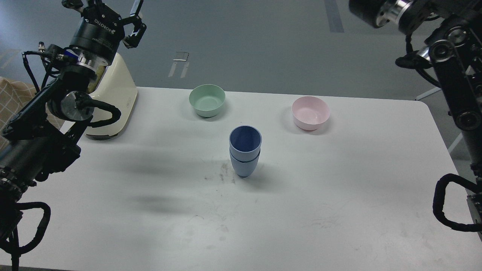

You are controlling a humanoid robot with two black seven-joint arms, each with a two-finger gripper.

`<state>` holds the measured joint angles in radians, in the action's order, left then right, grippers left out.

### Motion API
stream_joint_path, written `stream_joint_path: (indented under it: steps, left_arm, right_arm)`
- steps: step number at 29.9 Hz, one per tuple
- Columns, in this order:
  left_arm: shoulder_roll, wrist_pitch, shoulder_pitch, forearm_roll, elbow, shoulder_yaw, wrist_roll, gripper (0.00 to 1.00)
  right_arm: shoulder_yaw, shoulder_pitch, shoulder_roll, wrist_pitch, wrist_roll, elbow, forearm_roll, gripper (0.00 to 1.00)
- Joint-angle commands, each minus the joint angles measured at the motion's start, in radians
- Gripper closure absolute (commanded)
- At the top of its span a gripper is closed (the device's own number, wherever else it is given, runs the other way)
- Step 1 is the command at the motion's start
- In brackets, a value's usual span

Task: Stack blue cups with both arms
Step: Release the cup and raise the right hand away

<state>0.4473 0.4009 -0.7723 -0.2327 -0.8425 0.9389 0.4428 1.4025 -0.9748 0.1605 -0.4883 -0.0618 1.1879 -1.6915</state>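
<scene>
The two blue cups stand nested upright near the middle of the white table (pixel 339 195). The upper cup (pixel 245 140) sits inside the lower cup (pixel 244 166). My left gripper (pixel 107 9) is raised at the top left, far from the cups, open and empty. My right arm (pixel 453 71) is lifted up at the top right edge, well away from the cups. Only its wrist (pixel 367 11) shows, and its fingers are out of view.
A green bowl (pixel 207 99) stands behind the cups and a pink bowl (pixel 310 112) behind them to the right. A cream appliance (pixel 113 101) stands at the table's back left, under my left gripper.
</scene>
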Motion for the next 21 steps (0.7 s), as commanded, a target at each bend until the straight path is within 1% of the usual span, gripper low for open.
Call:
stream_joint_path:
  steps: [1, 8, 10, 14, 15, 18, 21]
  left_arm:
    - [-0.01, 0.001, -0.004, 0.0, 0.0, -0.002, -0.006, 0.02]
    - [-0.006, 0.019, -0.002, 0.009, 0.0, 0.003, -0.009, 0.02]
    - [-0.006, 0.027, -0.004, 0.015, 0.0, 0.004, -0.009, 0.02]
    - [0.001, 0.033, 0.001, 0.001, 0.0, 0.001, -0.012, 0.02]
    - [0.001, 0.038, 0.001, 0.001, 0.0, 0.001, -0.016, 0.02]
    - [0.007, 0.046, 0.002, 0.007, 0.0, 0.009, -0.058, 0.02]
    - [-0.001, 0.044, 0.002, 0.012, 0.0, 0.05, -0.078, 0.02]
  right_arm:
    - [0.131, 0.001, -0.002, 0.0, 0.002, -0.056, 0.093, 0.0]
    - [0.271, 0.07, 0.03, 0.0, 0.003, -0.145, 0.37, 0.0]
    - [0.311, 0.119, 0.031, 0.0, 0.005, -0.18, 0.514, 0.0]
    - [0.338, 0.183, 0.03, 0.0, 0.005, -0.209, 0.683, 0.0]
    - [0.349, 0.209, 0.028, 0.0, 0.005, -0.217, 0.725, 0.0]
    - [0.4, 0.272, 0.018, 0.0, 0.007, -0.217, 0.762, 0.0]
    - [0.433, 0.292, -0.005, 0.0, 0.007, -0.217, 0.765, 0.0]
